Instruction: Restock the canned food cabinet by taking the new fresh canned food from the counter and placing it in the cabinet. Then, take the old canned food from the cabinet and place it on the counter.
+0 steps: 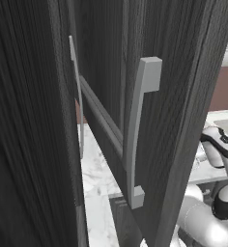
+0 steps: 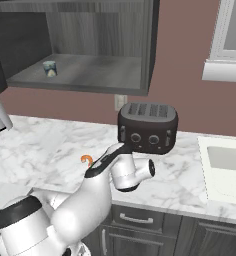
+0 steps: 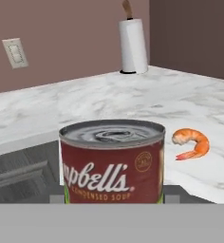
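Note:
A red soup can point(image 3: 112, 163) with a silver lid sits right in front of the hand camera, between the jaws of my gripper point(image 3: 113, 198), which is shut on it. The can hangs just off the front edge of the white marble counter point(image 3: 109, 99), above a dark drawer front. In the right base view my hand point(image 2: 126, 172) is in front of the toaster. Above it the dark cabinet point(image 2: 150, 45) stands open, with a small bluish can point(image 2: 50, 68) on its shelf. The cabinet's open door point(image 1: 183, 96) looms close in the left base view.
A black toaster point(image 2: 147, 127) stands on the counter behind my hand. An orange shrimp point(image 3: 192, 144) lies on the marble near the can. A paper towel roll point(image 3: 133, 45) stands at the back, a sink point(image 2: 225, 170) at the right. The door's grey bar handle point(image 1: 137, 130) juts out.

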You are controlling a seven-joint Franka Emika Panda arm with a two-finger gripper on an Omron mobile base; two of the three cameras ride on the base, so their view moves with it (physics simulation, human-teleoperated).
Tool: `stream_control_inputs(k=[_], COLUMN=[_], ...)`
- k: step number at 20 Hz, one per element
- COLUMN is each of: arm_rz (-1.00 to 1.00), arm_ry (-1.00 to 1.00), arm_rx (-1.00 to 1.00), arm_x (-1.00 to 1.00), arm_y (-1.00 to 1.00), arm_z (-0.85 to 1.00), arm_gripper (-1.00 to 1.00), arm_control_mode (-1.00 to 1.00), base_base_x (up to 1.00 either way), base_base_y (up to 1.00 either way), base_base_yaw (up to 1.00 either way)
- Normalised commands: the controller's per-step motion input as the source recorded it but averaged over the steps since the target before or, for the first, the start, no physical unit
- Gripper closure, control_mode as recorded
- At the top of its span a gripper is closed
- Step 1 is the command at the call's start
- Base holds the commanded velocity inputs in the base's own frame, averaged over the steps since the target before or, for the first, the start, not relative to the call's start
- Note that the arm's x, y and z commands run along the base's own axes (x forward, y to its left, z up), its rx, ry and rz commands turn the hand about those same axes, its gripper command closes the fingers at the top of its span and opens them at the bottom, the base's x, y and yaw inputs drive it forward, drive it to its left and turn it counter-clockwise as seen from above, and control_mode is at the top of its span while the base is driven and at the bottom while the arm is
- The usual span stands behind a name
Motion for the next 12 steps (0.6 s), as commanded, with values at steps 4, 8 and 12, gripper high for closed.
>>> stream_control_inputs(k=[4, 8, 12], arm_rz=[0.01, 0.02, 0.02], arm_ry=[-0.06, -0.08, -0.11], arm_rx=[0.00, 0.00, 0.00], arm_x=[0.22, 0.16, 0.14], arm_y=[0.00, 0.00, 0.00], arm_z=[-0.38, -0.27, -0.20], arm_gripper=[1.00, 1.00, 1.00], arm_control_mode=[-1.00, -1.00, -1.00], base_base_x=[0.00, 0.00, 0.00], base_base_y=[0.00, 0.00, 0.00], base_base_yaw=[0.00, 0.00, 0.00])
